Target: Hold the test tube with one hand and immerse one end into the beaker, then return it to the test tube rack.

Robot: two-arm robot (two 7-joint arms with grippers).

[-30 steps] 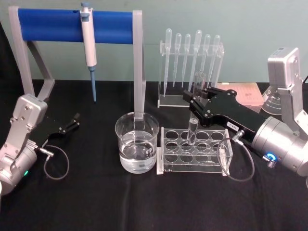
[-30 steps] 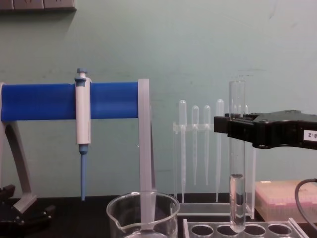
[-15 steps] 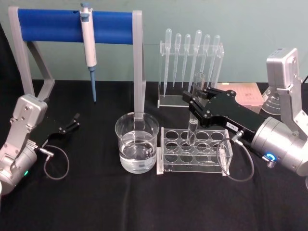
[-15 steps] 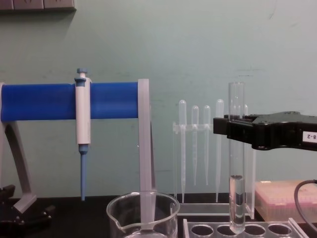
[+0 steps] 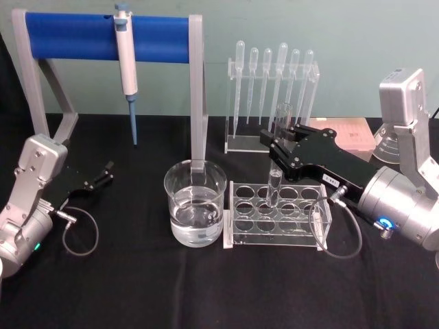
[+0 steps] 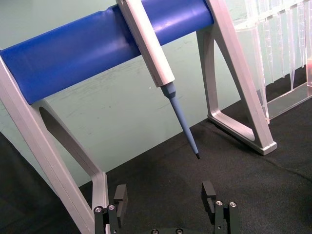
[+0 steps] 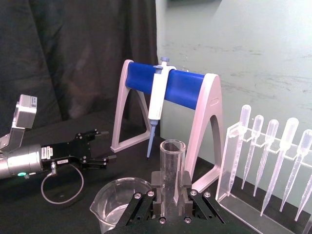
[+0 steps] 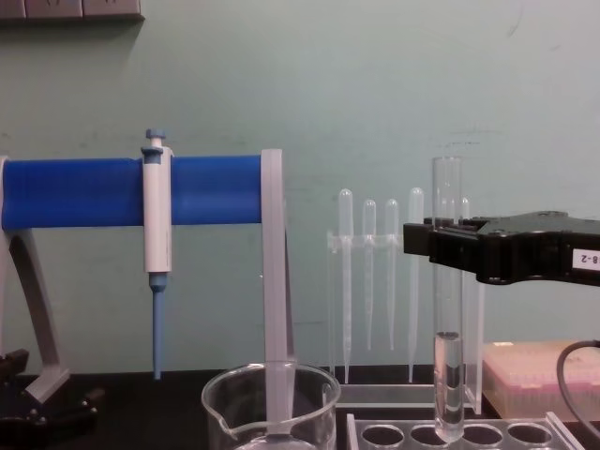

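Here, centre-right in the head view, the right pincer (image 5: pixel 280 152) grips the upright test tube (image 5: pixel 276 179), its rounded end in a rack (image 5: pixel 274 225) hole beside the beaker (image 5: pixel 195 212); the left pincer (image 5: pixel 104 173) lies open, far left.

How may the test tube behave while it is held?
Likely fragile: the test tube looks like thin clear glass. Probably slippery: smooth and round where the right gripper clamps it. Liquid at its bottom may make it bottom-heavy.

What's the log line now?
right gripper: shut on test tube | tube: upright, bottom at rack hole | beaker: beside rack | left gripper: parked, open
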